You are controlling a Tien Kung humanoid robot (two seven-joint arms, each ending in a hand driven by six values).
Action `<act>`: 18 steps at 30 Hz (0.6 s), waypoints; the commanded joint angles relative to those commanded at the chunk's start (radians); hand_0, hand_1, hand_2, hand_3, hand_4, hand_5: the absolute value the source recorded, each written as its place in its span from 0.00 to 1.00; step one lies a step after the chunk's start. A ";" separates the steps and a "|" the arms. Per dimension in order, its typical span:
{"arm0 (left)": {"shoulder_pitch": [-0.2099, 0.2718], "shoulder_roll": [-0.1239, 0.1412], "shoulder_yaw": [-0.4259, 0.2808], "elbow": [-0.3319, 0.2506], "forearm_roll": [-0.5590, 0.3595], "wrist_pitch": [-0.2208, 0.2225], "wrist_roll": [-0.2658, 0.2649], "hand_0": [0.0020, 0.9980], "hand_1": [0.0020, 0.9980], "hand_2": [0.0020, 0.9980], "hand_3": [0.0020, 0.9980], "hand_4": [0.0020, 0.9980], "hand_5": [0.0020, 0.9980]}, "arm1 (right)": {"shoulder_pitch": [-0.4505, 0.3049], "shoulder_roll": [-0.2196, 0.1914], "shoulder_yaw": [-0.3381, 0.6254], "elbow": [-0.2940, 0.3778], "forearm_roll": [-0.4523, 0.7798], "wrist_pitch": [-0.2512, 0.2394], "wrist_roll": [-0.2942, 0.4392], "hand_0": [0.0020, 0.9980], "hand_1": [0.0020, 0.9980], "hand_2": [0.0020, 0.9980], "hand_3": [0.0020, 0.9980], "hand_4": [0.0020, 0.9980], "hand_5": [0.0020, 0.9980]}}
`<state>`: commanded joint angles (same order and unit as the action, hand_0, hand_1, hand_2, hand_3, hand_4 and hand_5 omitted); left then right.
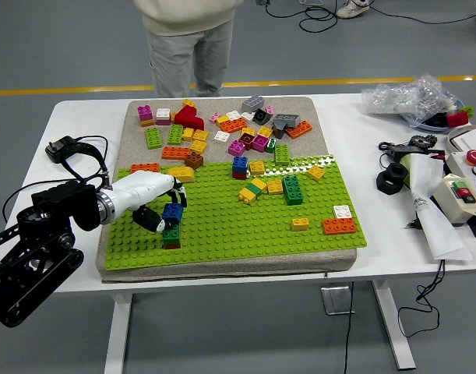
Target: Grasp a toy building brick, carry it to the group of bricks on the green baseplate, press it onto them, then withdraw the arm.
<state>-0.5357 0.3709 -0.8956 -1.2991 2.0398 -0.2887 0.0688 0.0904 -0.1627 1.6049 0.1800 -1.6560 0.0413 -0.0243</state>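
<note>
Low in the left half of the frame, the left hand (156, 204) reaches in from the left edge, its white palm over the green baseplate (245, 226) and its dark fingertips (153, 220) curled around a blue brick (172, 211). That blue brick sits on top of a green brick (171, 232), which stands on the baseplate's lower left part with a dark red piece under it. Just above the hand lies a yellow rounded brick (182, 173), and an orange brick (145, 167) rests at the baseplate's upper left edge. Toward the centre stand a blue-and-red stack (240, 167), a tall green brick (292, 189) and several yellow bricks; an orange brick with a white one lies lower right. A loose brick pile (222, 128) covers the grey mat above. A person (189, 35) stands at the top. Cables, a control box (463, 195) and a plastic bag (405, 97) crowd the right side of the white table (362, 136).
</note>
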 joint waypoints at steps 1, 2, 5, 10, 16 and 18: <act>0.000 0.000 0.000 0.000 0.000 0.000 0.000 0.78 0.74 0.53 0.57 0.70 0.00 | 0.000 0.000 0.000 0.000 0.000 0.000 0.000 0.77 0.69 0.74 0.77 1.00 0.77; -0.001 0.000 0.000 0.002 0.000 -0.001 0.000 0.78 0.74 0.53 0.57 0.70 0.00 | 0.000 0.000 0.000 0.000 0.000 0.000 0.000 0.77 0.69 0.74 0.77 1.00 0.77; -0.002 0.000 0.002 0.006 0.000 -0.001 0.000 0.78 0.74 0.53 0.57 0.70 0.00 | 0.000 0.000 -0.001 0.000 0.000 0.001 0.000 0.77 0.69 0.74 0.77 1.00 0.77; -0.003 0.001 0.003 0.013 0.001 -0.001 0.000 0.78 0.74 0.53 0.57 0.70 0.00 | 0.000 0.001 -0.002 0.000 0.001 0.001 0.000 0.77 0.69 0.74 0.77 1.00 0.77; -0.003 0.003 0.005 0.015 0.002 -0.004 -0.001 0.78 0.74 0.53 0.57 0.71 0.00 | -0.001 0.002 -0.003 0.000 0.001 0.001 0.000 0.77 0.69 0.74 0.77 1.00 0.77; -0.004 0.004 0.005 0.015 0.002 -0.005 -0.001 0.79 0.74 0.53 0.57 0.72 0.00 | -0.001 0.003 -0.003 0.000 0.002 0.001 0.000 0.77 0.69 0.74 0.77 1.00 0.77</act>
<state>-0.5393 0.3746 -0.8905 -1.2843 2.0417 -0.2938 0.0680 0.0892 -0.1599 1.6016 0.1800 -1.6544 0.0421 -0.0243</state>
